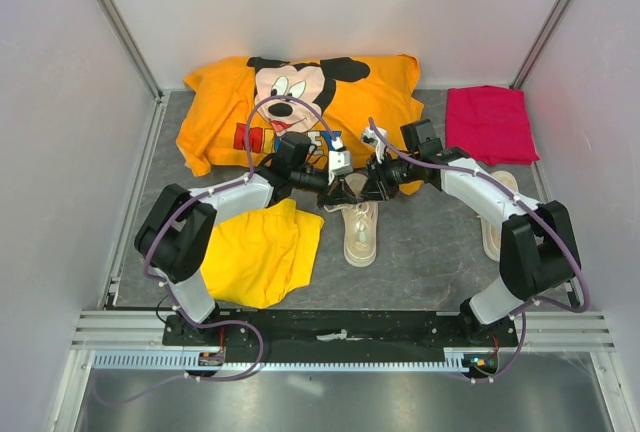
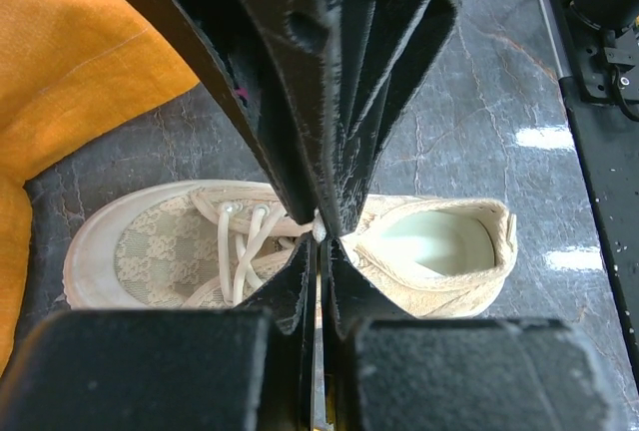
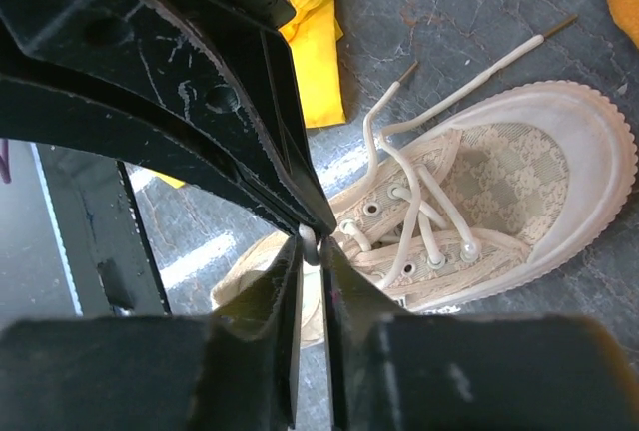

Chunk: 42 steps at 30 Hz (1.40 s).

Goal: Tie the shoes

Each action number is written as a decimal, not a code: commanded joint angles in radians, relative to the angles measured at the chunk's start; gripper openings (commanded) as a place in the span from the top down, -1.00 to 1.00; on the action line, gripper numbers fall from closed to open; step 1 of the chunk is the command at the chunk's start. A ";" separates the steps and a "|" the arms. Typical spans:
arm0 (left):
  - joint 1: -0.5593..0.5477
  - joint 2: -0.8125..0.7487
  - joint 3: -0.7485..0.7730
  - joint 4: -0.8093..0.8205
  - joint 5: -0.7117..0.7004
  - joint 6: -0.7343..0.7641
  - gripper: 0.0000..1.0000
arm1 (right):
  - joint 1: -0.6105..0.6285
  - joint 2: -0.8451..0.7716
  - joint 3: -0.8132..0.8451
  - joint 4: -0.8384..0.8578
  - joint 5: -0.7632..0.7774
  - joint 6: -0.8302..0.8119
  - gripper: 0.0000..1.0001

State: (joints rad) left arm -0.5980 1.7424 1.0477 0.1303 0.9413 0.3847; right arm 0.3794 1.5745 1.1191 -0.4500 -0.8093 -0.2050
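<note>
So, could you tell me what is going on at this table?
The two tools meet tip to tip above the laces of the middle sneaker. The left tool is shut, apparently pinching a bit of lace. The right tool is nearly closed beside it, and its grip is unclear. The lace ends lie loose on the table, so nothing is tied yet. The second sneaker lies partly under the right arm.
</note>
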 commanded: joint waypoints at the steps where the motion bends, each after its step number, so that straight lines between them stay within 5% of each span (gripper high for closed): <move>1: -0.005 -0.007 0.005 0.049 0.001 -0.032 0.97 | 0.003 0.013 0.004 0.046 -0.031 0.016 0.91; 4: -0.005 -0.007 0.008 0.045 0.001 -0.024 0.85 | 0.003 0.012 0.004 0.042 -0.024 0.009 1.00; 5: -0.005 -0.015 0.009 0.013 -0.002 -0.012 0.55 | 0.003 0.007 0.001 0.040 -0.021 0.001 1.00; 8: 0.015 -0.044 0.018 -0.093 -0.024 0.089 0.11 | 0.003 -0.005 -0.008 0.033 -0.018 -0.011 1.00; 11: 0.108 -0.046 0.073 -0.219 -0.006 0.216 -0.02 | 0.004 -0.010 -0.008 0.027 -0.019 -0.020 1.00; 15: 0.179 0.037 0.201 -0.495 0.004 0.497 -0.05 | 0.015 -0.011 -0.007 0.011 -0.019 -0.036 1.00; 18: 0.181 0.061 0.210 -0.529 -0.022 0.615 0.00 | 0.024 -0.018 -0.007 -0.001 -0.018 -0.045 1.00; 30: 0.104 0.177 0.245 -0.531 -0.183 0.862 0.09 | 0.027 -0.022 -0.008 -0.049 -0.014 -0.068 1.00; 42: 0.058 0.215 0.253 -0.600 -0.161 1.003 0.03 | 0.026 -0.018 -0.007 -0.050 0.002 -0.070 1.00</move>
State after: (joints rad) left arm -0.5255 1.9362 1.2572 -0.4412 0.7601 1.2999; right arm 0.4038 1.5829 1.1183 -0.5026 -0.8082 -0.2573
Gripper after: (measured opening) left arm 0.478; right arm 0.008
